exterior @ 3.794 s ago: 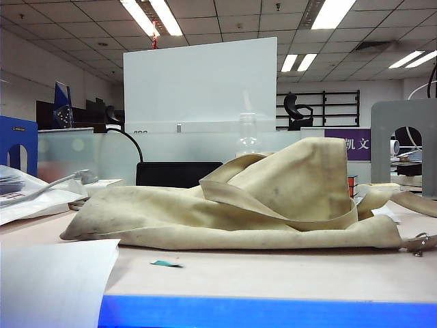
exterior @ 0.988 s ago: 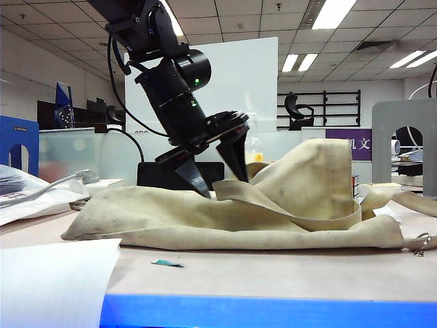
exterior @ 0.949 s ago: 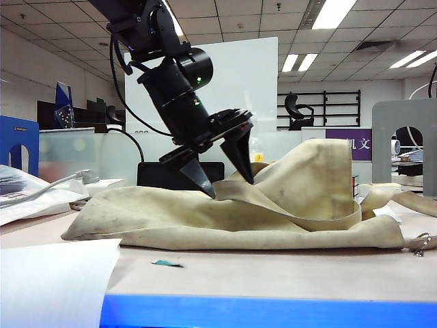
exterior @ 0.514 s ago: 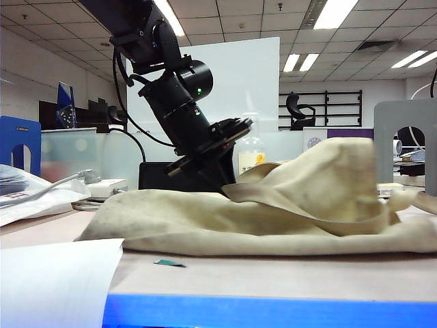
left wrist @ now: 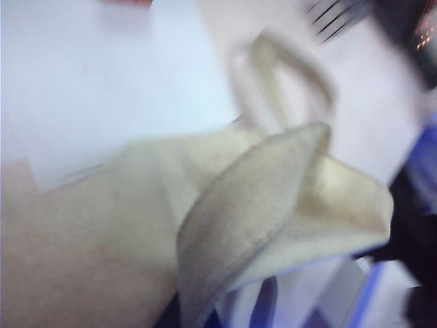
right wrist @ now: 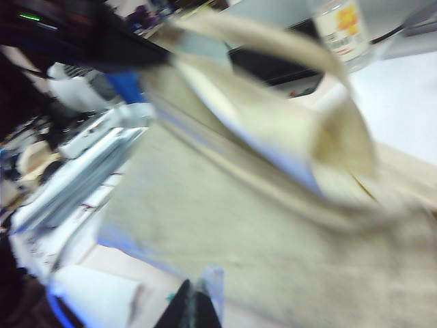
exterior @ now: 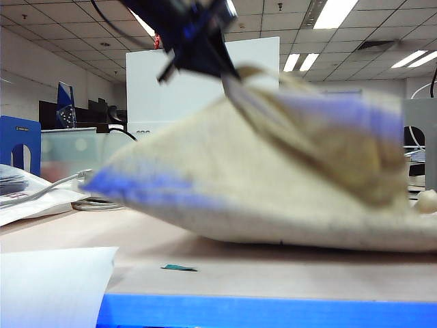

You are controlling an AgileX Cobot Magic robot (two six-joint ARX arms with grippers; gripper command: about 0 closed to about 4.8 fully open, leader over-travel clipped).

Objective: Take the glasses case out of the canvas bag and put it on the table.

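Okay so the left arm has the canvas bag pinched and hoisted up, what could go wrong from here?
1. The left gripper holds only a fold near the canvas bag opening, so the cloth may slip free.
2. The glasses case is not visible; if inside, it might tumble out and off the table past its blue front edge.
3. The right gripper sits shut close beside the swinging bag, which might snag it.

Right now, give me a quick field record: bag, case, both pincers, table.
canvas bag: upper cloth hoisted, underside on table, motion-blurred
left pincer: shut on canvas bag, near the top of the exterior view
right pincer: shut, empty, low beside the bag
glasses case: not visible
table: white paper sheet at front left, small teal scrap
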